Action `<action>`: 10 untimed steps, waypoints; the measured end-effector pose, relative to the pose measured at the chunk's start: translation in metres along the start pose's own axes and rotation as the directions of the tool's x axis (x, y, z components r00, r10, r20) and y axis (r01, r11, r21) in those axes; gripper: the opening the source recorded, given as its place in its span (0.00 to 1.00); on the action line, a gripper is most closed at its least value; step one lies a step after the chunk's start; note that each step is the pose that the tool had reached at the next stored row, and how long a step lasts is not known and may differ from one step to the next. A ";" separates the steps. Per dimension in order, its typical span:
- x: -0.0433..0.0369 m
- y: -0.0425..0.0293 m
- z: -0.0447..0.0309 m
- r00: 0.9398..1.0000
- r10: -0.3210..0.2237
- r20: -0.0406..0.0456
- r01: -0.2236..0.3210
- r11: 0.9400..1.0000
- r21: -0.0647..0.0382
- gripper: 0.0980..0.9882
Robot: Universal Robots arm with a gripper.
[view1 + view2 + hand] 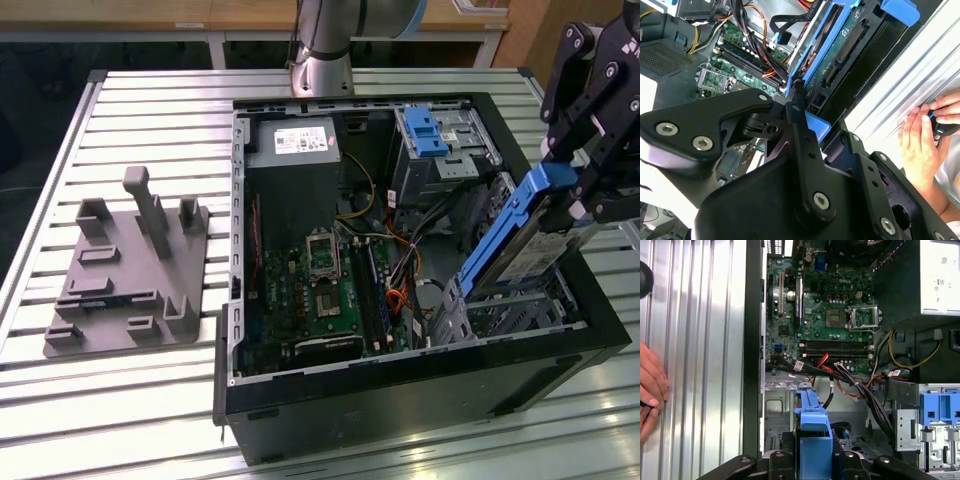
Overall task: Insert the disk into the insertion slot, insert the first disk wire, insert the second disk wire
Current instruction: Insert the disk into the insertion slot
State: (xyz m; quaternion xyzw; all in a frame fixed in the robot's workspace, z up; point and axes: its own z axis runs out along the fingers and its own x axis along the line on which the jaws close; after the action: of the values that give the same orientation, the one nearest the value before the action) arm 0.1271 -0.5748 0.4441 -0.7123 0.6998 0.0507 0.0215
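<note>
An open black computer case (420, 385) lies on its side on a slatted metal table (150, 110). The robot's black gripper (578, 196) comes in from the exterior view's right, above the near right corner of the case.

The gripper is pinching the disk (522, 245), its fingers pressed against the upper end of the disk's bright blue frame. In the first wrist view the blue frame (814, 440) sits clamped between the two black fingers. The disk hangs tilted. Its upper end leans out over the right wall of the case, and its lower end reaches down into the insertion slot (525, 318), a grey perforated metal cage in the near right corner. It looks only partly entered, not lying flat.

In the second wrist view the green circuit board and connector (844, 46) on the disk's underside face the camera.

Loose orange and black cables (400, 285) lie between the motherboard (320, 285) and the cage. A taller cage with a blue latch (428, 132) stands at the far right of the case.

A person's hand (922, 135) rests on the table just beside the case wall. A grey plastic fixture (130, 270) sits well apart on the exterior view's left.

The disk is probably stiff and fairly heavy for its size, and easily harmed by knocks. The smooth plastic frame may flex or slip a little. The frame's edges seem the safest place to hold it, well away from the board and connector.
</note>
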 end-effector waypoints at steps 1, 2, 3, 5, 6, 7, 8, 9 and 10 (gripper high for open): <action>0.0001 0.0000 0.0005 1.000 0.000 0.000 0.000 1.000 0.000 0.30; 0.0001 -0.0001 0.0011 1.000 0.000 0.000 0.000 1.000 0.000 0.30; 0.0002 -0.0001 0.0017 1.000 0.000 0.000 0.000 1.000 0.000 0.30; 0.0003 -0.0001 0.0029 1.000 0.000 0.000 0.000 1.000 0.000 0.30; 0.0004 -0.0002 0.0036 1.000 0.000 0.000 0.000 1.000 0.000 0.30; 0.0004 -0.0002 0.0043 1.000 0.000 0.000 0.000 1.000 0.000 0.30; 0.0005 -0.0003 0.0050 1.000 0.000 0.000 0.000 1.000 0.000 0.30; 0.0006 -0.0003 0.0056 1.000 0.000 0.000 0.000 1.000 0.000 0.30; 0.0006 -0.0003 0.0062 1.000 0.000 0.000 0.000 1.000 0.000 0.30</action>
State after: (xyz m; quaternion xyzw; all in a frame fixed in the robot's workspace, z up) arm 0.1272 -0.5748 0.4378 -0.7123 0.6998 0.0507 0.0215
